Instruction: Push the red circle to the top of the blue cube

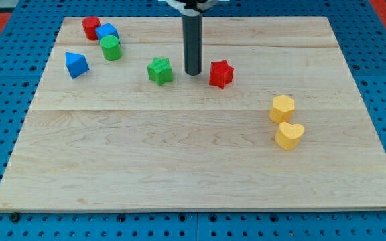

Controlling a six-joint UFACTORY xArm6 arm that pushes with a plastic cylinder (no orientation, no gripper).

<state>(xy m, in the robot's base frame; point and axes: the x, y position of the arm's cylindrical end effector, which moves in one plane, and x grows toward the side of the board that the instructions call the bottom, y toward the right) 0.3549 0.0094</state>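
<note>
The tool's tip (192, 72) touches nothing, between the green star (159, 70) and red star (221, 73). Swing behind the red circle (90, 27), seemingly touching the blue cube (106, 31), and nudge gently.

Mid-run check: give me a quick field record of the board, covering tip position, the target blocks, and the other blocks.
tip: my tip sits between the green star and the red star, touching neither
red circle: red circle at the view's top left, touching the blue cube on its right
near them: green cylinder just below the cube; blue triangle further left
view's right: yellow hexagon above yellow heart
</note>
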